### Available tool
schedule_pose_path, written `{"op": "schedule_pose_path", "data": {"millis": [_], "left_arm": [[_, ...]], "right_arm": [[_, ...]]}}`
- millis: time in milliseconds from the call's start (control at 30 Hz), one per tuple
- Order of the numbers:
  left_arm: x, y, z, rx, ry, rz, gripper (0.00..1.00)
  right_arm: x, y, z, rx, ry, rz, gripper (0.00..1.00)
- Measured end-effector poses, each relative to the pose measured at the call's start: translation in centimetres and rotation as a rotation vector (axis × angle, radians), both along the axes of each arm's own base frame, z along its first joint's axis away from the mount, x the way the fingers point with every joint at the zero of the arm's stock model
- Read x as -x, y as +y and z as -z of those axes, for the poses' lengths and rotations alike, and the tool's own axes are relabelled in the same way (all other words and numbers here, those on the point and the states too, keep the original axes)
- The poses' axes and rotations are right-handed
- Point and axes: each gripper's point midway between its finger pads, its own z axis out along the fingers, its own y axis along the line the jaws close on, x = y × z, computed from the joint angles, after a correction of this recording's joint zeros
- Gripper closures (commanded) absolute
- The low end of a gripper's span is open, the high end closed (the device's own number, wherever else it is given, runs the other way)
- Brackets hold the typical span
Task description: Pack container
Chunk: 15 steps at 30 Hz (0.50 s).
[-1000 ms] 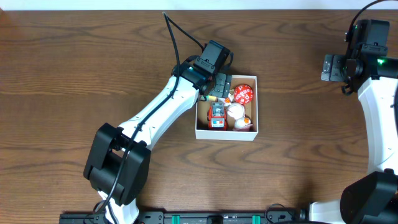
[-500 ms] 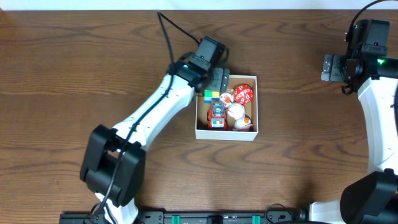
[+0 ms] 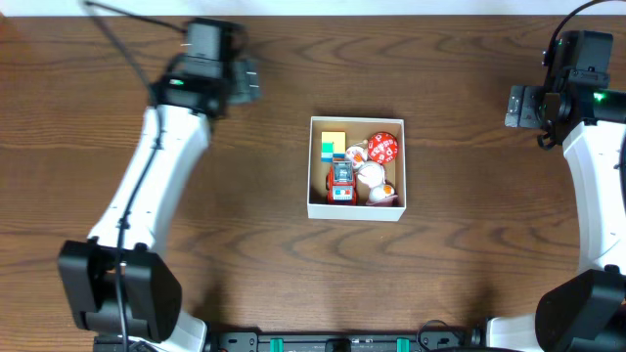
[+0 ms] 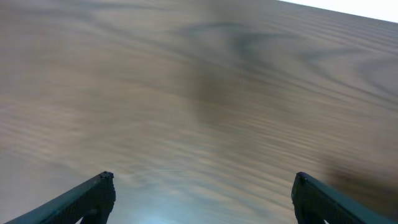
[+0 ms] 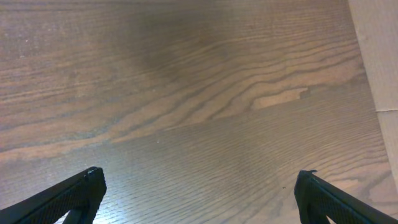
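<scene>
Left pincer (image 3: pixel 250 79) has swung far from the toy-filled container (image 3: pixel 355 211).

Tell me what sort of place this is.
Likely a robot lab bench, not a home: a left arm and a right arm stand at a wood-grain table, with one small white container of toys in the middle. The room beyond is not shown.

Left gripper (image 4: pixel 204 179) and right gripper (image 5: pixel 200 173), both wide open, well apart.

bare wood table (image 5: pixel 199 93), right hand (image 5: pixel 199 180) spread wide
</scene>
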Motion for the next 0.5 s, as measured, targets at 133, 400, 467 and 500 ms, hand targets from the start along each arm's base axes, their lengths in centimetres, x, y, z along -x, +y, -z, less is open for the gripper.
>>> {"op": "schedule_pose_path", "data": {"millis": [133,400,467,500], "left_arm": [[0.4,6.8,0.2,-0.019,0.015,-0.155,0.02],[2.4,16.3,0.1,-0.034,0.02,-0.371,0.02],[2.5,16.8,0.1,-0.034,0.021,-0.383,0.02],[2.6,16.9,0.1,-0.034,0.02,-0.385,0.02]], "right_arm": [[0.0,0.0,0.0,0.0,0.0,-0.001,0.01],[0.0,0.0,0.0,0.0,0.0,0.0,0.01],[0.0,0.0,0.0,0.0,0.0,0.0,0.01],[0.0,0.0,0.0,0.0,0.0,0.0,0.01]]}}
